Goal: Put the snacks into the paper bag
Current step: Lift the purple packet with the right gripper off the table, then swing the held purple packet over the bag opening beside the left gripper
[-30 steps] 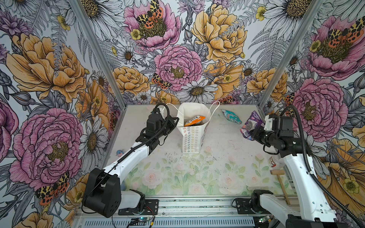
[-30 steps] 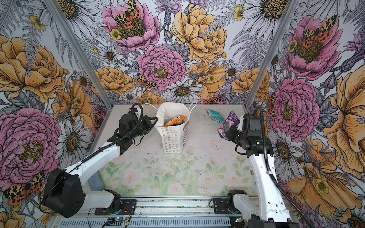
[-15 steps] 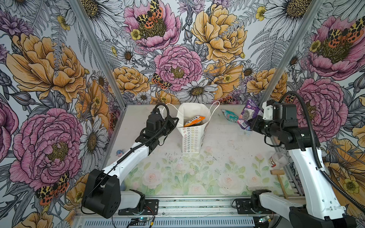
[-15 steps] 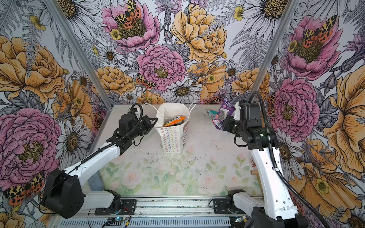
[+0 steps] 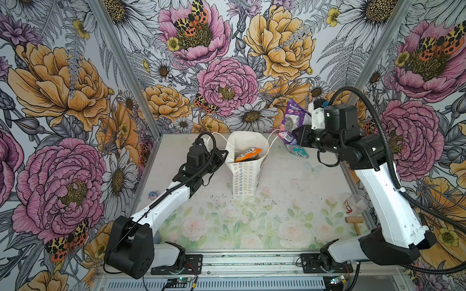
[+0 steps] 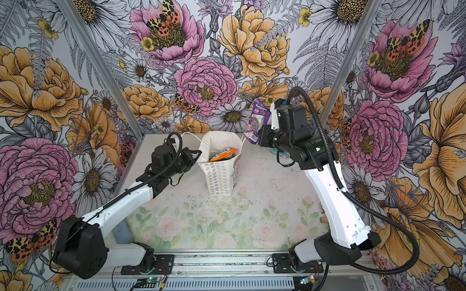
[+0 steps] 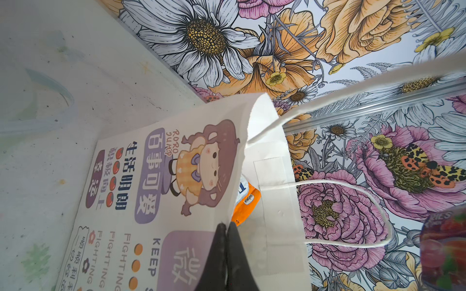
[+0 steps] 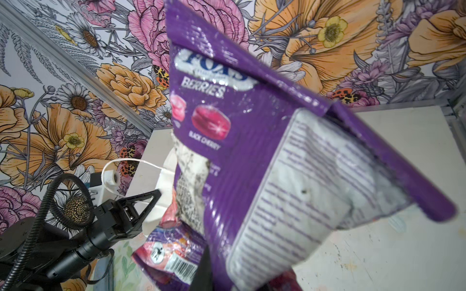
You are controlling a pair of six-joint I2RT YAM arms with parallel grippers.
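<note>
Bag (image 5: 245, 176): upright at back of desk (image 5: 290, 181), orange packet (image 5: 248, 154) inside.
Left tool (image 5: 225, 152): pinched together on bag's rim.
Right tool (image 5: 294, 136): clamped on purple packet (image 5: 293, 118), raised beside bag's mouth.

The claw (image 7: 225, 226) has its two black fingers (image 7: 237, 259) pressed flat together on the top edge of the paper bag (image 7: 156, 191). One finger lies against the printed outer face, the other on the inner side. The face shows a cartoon girl, Chinese characters and the words KEEP and FIGHTING. Just ahead of the fingertips, inside the bag, sits an orange packet (image 7: 248, 201). A white cord handle (image 7: 388, 226) loops out from the bag wall opposite the claw. Past that wall, well clear of the claw, is a blurred purple packet (image 7: 443, 252). The bag stands on a pale table (image 7: 63, 151).
</note>
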